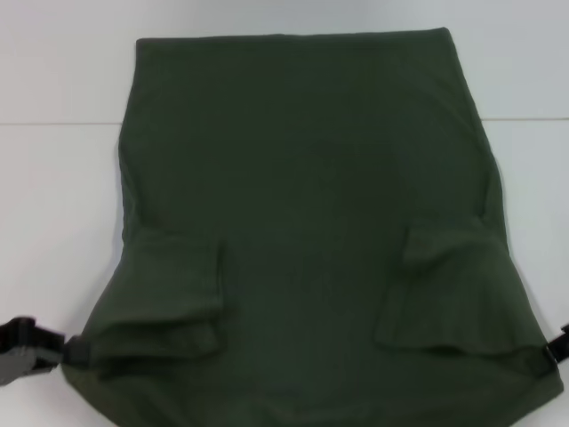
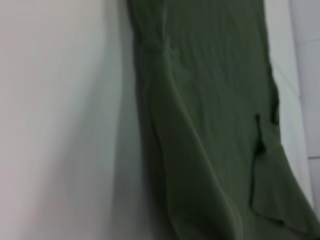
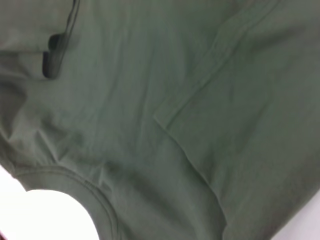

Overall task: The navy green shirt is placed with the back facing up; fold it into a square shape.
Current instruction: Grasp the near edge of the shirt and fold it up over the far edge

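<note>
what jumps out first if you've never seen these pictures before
A large dark olive-green cotton shirt fills most of the white table, both short sleeves folded in over its body. The left tool and the right tool sit at the shirt's near corners, one at each side edge.

Room round the cloth
Dark olive-green cotton shirt (image 1: 307, 205) covers mid white table (image 1: 53, 205); bare strips both sides & far edge, nothing standing there.
</note>
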Motion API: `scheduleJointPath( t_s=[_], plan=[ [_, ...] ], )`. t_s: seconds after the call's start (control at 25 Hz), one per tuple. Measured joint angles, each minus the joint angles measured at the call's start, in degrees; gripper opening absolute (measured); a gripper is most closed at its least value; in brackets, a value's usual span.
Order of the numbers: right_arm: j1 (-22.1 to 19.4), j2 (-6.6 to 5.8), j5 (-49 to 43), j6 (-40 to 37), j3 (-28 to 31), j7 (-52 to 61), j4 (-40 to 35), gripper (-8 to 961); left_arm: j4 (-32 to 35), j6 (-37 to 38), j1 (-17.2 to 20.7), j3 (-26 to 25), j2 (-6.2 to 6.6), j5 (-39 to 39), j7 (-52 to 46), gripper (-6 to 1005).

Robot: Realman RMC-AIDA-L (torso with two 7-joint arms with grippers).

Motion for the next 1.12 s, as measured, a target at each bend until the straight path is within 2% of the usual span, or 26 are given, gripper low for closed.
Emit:
scheduleJointPath(
  t_s=[0.28, 0.44, 0.68, 0.8, 1.0, 1.12],
  plan=[
    [-1.48, -0.07, 0.07, -2.9, 0.1, -0.88, 0.17, 36, 2.78, 2.46, 3.21, -0.36, -0.05, 0.73, 0.02, -1],
    [-2.02, -0.34, 2.26, -3.33, 1.98, -1.53, 0.25, 36, 2.91, 3.47, 2.13, -0.57, 0.28, 0.1, 0.12, -1],
    [-1.69, -1.6, 13.58, -3.85, 8.11, 0.0, 0.34, 36, 0.69, 2.14, -4.92, -2.54, 1.66, -1.26, -2.79, 0],
    [-1.51, -1.89, 18.11, -1.12, 8.89, 1.96, 0.03, 36, -0.98, -0.92, -9.14, -2.29, 2.38, -1.08, -5.51, 0],
    [-0.24, -2.68, 20.02, 9.73, 9.3, 4.94, 0.44, 36, -5.9, -9.56, -15.88, -0.47, 4.33, -0.79, -8.73, 0],
    [1.08, -2.93, 20.43, 17.76, 8.98, 5.95, 0.82, 36, -9.15, -17.78, -19.85, 1.88, 5.18, -0.79, -10.32, -1]
  ],
)
